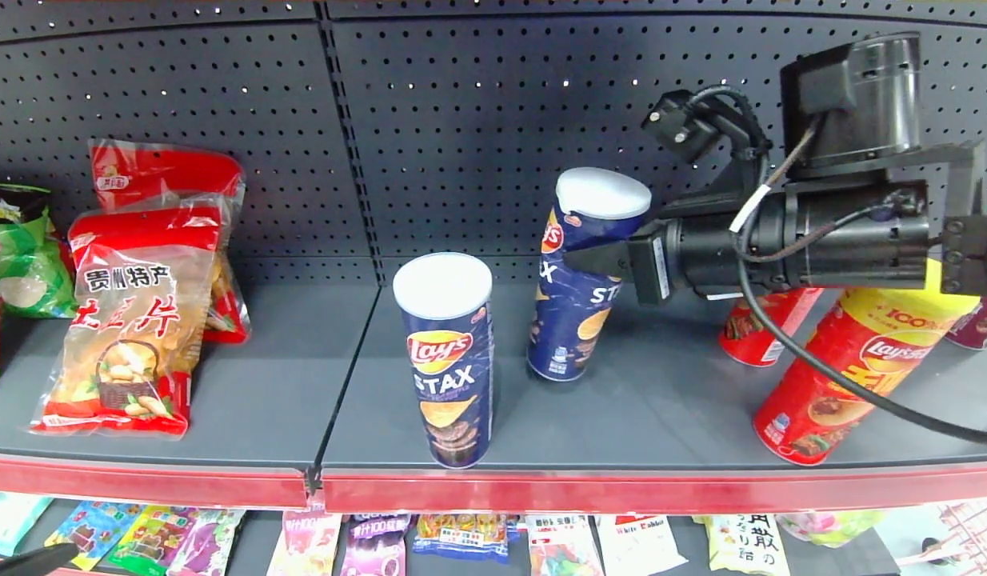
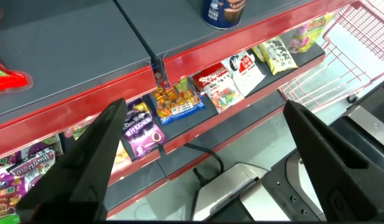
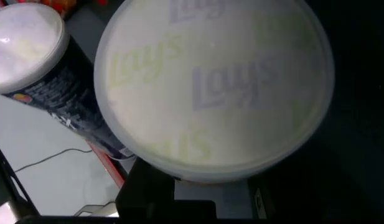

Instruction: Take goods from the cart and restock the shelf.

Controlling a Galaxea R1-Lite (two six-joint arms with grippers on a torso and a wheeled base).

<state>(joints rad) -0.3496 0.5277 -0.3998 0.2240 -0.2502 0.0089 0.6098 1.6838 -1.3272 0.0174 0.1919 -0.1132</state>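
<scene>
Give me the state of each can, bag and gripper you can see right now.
Rear blue can: tilted, lidded, gripped.
Front blue can: upright, lidded, free.
Red can: standing on shelf.
Red bag: propped upright.
Right gripper: shut on rear blue can.
Left gripper: open, empty.

the right arm is extending level from the right side, its right gripper [image 1: 589, 258] clamping a tilted blue chip can [image 1: 577, 320]. the left gripper [image 2: 203, 106] is sitting low, fingers spread wide apart.

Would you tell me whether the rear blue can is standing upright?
No, the rear blue can leans, its lid tilted toward the right gripper.
</scene>
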